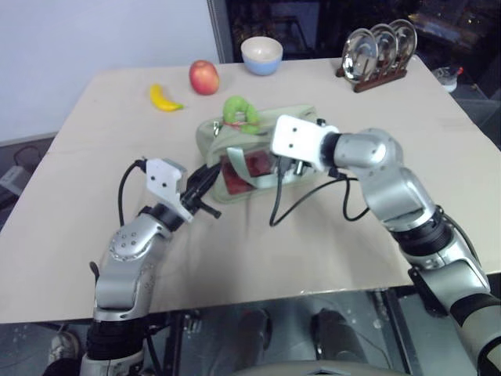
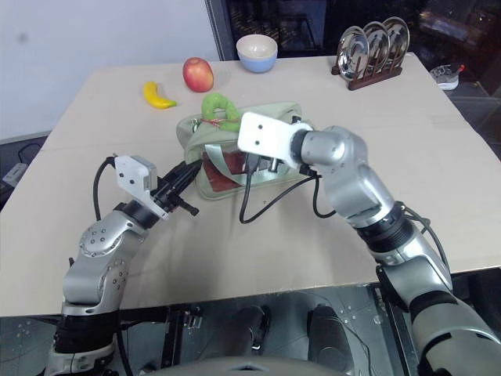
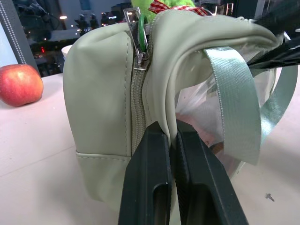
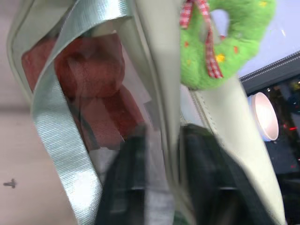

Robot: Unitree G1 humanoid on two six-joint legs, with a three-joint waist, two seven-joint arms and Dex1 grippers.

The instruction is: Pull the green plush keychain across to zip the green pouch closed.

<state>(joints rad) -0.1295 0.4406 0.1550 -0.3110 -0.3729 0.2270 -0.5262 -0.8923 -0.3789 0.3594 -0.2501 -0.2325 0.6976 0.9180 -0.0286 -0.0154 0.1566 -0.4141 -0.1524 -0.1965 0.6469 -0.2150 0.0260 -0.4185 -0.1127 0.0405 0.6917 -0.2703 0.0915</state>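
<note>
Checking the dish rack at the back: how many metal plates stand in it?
3, upright in a row in the wooden rack at the table's far right corner: plate, plate, plate. None looks hidden.

Beige table [image 1: 329,235], pale wall [image 1: 94,39] behind — dark glass [image 1: 329,23] beside it, grey floor [image 1: 23,168] at left

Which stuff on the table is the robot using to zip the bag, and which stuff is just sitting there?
For the job:
green pouch
green plush keychain
left gripper, pinching the pouch's edge
right gripper, at the pouch

Just lying about:
banana
apple
bowl
rack of metal plates
</note>
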